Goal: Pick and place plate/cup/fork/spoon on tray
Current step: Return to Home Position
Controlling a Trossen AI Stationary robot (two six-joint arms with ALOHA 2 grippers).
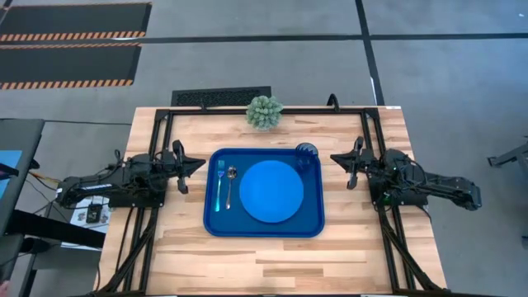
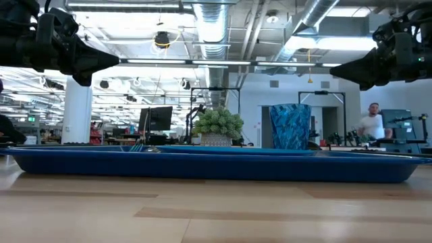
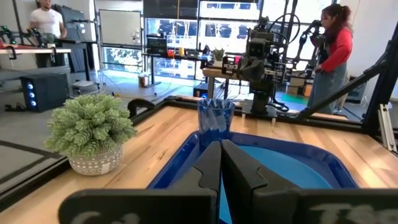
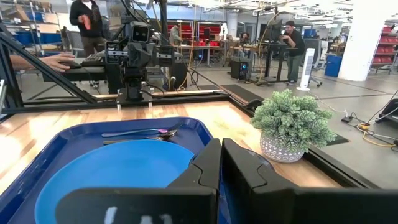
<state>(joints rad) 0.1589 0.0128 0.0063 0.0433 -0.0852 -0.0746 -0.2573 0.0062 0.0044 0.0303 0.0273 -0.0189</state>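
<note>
Tray point(image 1: 213, 223) as landmark, all four items aboard: one plate point(image 1: 271, 190) at centre, rigid, slick, best gripped at its rim; one fork point(image 1: 219, 186) and one spoon point(image 1: 230, 184) at its left edge, thin, light, low-lying; one cup point(image 1: 307, 154) in the far right corner, light, tippable. Left gripper point(image 1: 195, 165) and right gripper point(image 1: 339, 158) flank the tray, fingers closed, empty. One potted plant point(image 1: 264, 111) beyond.

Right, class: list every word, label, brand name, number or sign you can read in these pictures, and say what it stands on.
None can be read.
Tray, plate, cup, fork and spoon: no lettering visible.
Pale marks on the housing at the bottom edge of each wrist view: cut off, unreadable.
Background room items: too small to read.
</note>
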